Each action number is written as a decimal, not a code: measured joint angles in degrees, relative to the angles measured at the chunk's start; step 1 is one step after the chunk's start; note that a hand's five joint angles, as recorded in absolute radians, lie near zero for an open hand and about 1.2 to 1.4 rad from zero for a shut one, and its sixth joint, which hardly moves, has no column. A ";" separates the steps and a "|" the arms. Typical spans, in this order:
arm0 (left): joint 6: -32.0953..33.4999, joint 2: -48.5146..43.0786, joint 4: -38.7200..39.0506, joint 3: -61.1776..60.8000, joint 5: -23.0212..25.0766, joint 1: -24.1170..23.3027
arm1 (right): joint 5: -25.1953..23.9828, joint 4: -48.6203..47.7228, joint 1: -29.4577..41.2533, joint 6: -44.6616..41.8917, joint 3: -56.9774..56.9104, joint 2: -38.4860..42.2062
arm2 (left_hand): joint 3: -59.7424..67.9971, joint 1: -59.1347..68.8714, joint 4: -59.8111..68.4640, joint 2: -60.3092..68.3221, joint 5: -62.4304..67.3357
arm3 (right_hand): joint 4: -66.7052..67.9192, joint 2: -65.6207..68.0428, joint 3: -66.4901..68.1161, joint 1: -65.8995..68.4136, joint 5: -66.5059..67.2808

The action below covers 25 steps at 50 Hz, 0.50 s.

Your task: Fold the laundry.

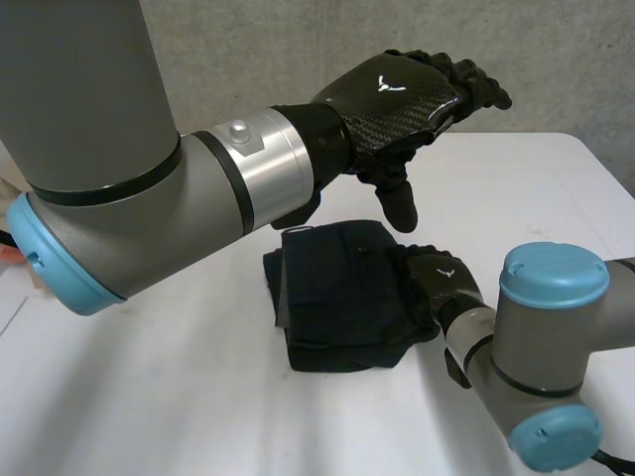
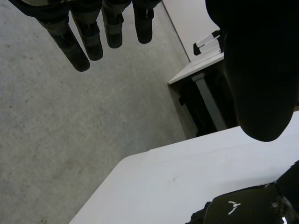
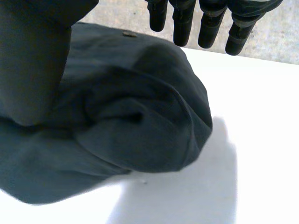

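You have the left hand [image 1: 397, 94] raised well above the tabletop [image 1: 149, 397], back uppermost, fingers loosely extended and thumb hanging down, holding nothing. Your right hand [image 1: 442, 280] sits low against the right edge of the folded dark garment [image 1: 332, 297], fingers straight, nothing pinched. The garment lies mid-tabletop.

One dark folded garment [image 1: 342, 297] on one white table [image 1: 149, 397] — two grey robot arms, the left arm [image 1: 119, 169] and the right arm [image 1: 546, 337] — two black hands, the left hand [image 1: 397, 94] and the right hand [image 1: 442, 278]; one more desk [image 2: 198, 66] stands beyond the table's right edge
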 measured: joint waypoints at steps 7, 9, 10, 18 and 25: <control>-0.11 -0.16 -0.04 -0.85 0.11 0.24 | -0.45 0.56 -1.66 -0.96 -4.36 6.18 | 0.00 0.00 0.00 0.00 0.00 | 0.47 0.43 0.47 1.36 0.27; -0.09 -0.16 0.02 -1.13 0.12 0.28 | -0.41 0.86 -1.87 -1.12 -5.75 7.66 | 0.00 0.00 0.00 0.00 0.00 | 12.37 13.84 13.57 14.27 10.86; -0.06 -0.16 0.05 -1.28 0.13 0.29 | -0.38 0.97 -1.96 -1.16 -6.41 8.26 | 0.00 0.00 0.00 0.00 0.00 | 22.60 24.46 22.87 21.42 17.85; -0.05 0.15 0.36 -1.71 0.13 0.42 | -0.37 -3.05 -4.58 -0.65 -11.82 10.36 | 0.00 0.00 0.00 0.00 0.00 | 56.41 50.34 51.84 45.57 44.18; -0.15 1.02 0.47 -1.73 0.12 0.78 | 0.98 -5.58 -10.08 -0.20 -23.52 14.61 | 0.00 0.00 0.00 0.00 0.00 | 56.53 50.34 51.84 45.50 45.58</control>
